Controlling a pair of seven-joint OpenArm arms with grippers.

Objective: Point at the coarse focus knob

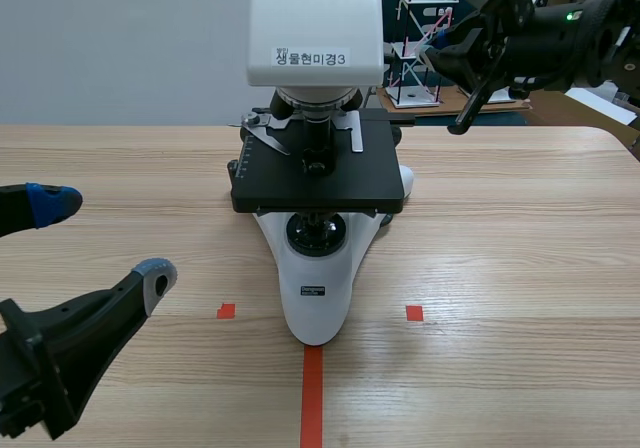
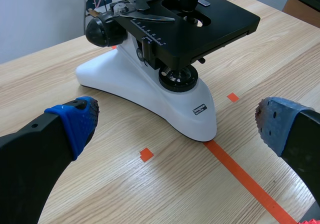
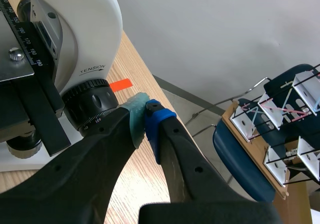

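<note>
- Standing in the middle of the wooden table [image 1: 520,268], a white microscope [image 1: 315,268] faces the robot, its foot at the far end of an orange-red tape line [image 1: 312,398].
- Its black stage [image 1: 315,178] sits level above the white base, with a ruled slide holder on top.
- The coarse focus knob [image 3: 92,104] is a black ribbed wheel with a white number scale, set low on the microscope's side, on the right arm's side.
- The right gripper [image 3: 145,116] is closed on nothing: its grey-green pad [image 3: 135,109] and blue pad [image 3: 157,114] press flat against each other.
- The joined tip is aimed at the knob's rim and lies just beside it; I cannot tell whether it touches.
- In the scene view the right arm comes in raised, above the table's far right, and slants down toward the microscope's right side.
- The left gripper [image 2: 175,121] is spread wide and holds nothing, one blue-padded finger [image 2: 75,121] on each side.
- It hangs low over the table, near the robot, with the microscope's foot ahead of it, apart from both fingers.
</note>
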